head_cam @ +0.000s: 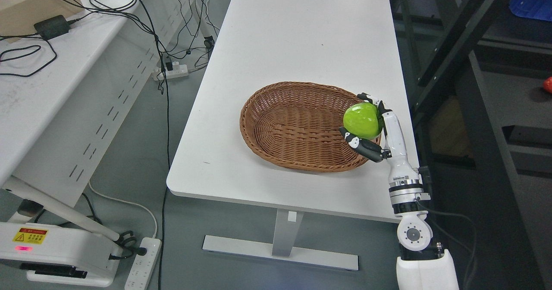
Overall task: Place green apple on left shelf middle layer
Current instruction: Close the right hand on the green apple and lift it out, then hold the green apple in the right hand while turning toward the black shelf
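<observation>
A: What's biggest here?
B: The white table (297,35); on it sits a brown wicker basket (293,128).
A: And the arm?
B: The right hand (374,124) curls its fingers (364,147) around the green apple (362,120), at the basket's right rim.

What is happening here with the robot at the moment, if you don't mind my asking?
The robot's right hand is closed around a green apple, held over the right end of a wicker basket on the white table. The basket itself looks empty. The left hand is out of view. Dark shelving stands to the right of the table, so the apple has not yet been placed on any shelf.
</observation>
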{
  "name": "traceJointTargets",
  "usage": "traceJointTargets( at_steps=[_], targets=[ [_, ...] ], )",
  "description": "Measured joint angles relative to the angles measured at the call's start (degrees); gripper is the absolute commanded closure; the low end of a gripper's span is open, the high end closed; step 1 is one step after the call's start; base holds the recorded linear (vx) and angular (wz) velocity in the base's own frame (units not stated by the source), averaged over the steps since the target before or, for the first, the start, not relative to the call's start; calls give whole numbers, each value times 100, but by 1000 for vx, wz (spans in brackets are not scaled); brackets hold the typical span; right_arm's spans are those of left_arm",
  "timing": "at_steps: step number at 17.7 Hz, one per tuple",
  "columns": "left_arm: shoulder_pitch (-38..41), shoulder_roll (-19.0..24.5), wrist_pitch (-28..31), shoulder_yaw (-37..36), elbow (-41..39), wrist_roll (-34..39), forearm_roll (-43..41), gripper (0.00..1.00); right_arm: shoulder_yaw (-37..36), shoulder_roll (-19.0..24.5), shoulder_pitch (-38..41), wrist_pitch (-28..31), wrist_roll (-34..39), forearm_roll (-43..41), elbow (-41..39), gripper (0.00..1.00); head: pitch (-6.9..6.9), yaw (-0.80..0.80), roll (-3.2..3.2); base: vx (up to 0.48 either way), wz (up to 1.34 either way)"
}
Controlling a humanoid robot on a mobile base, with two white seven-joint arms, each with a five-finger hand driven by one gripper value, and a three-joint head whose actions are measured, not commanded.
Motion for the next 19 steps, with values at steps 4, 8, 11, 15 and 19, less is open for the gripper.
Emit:
traceJointTargets(
  at_steps=[4,8,11,15,19],
  targets=[
    [0,0,-1,0,0,0,0,0,-158,1,144,-48,-35,-170,-284,100,0,0,0,-63,-3],
    [0,0,-2,0,0,0,0,0,-246,3,217,-78,-37,-248,-477,100,0,0,0,-128,-2],
    [0,0,-2,0,0,0,0,0,-290,4,328,-96,-48,-277,-580,100,0,0,0,-158,-14],
    [0,0,-3,0,0,0,0,0,-327,5,469,-104,-59,-295,-677,100,0,0,0,-169,76],
    [1,0,-3,0,0,0,0,0,-330,5,542,-107,-42,-302,-730,100,0,0,0,-164,162]
  ],
)
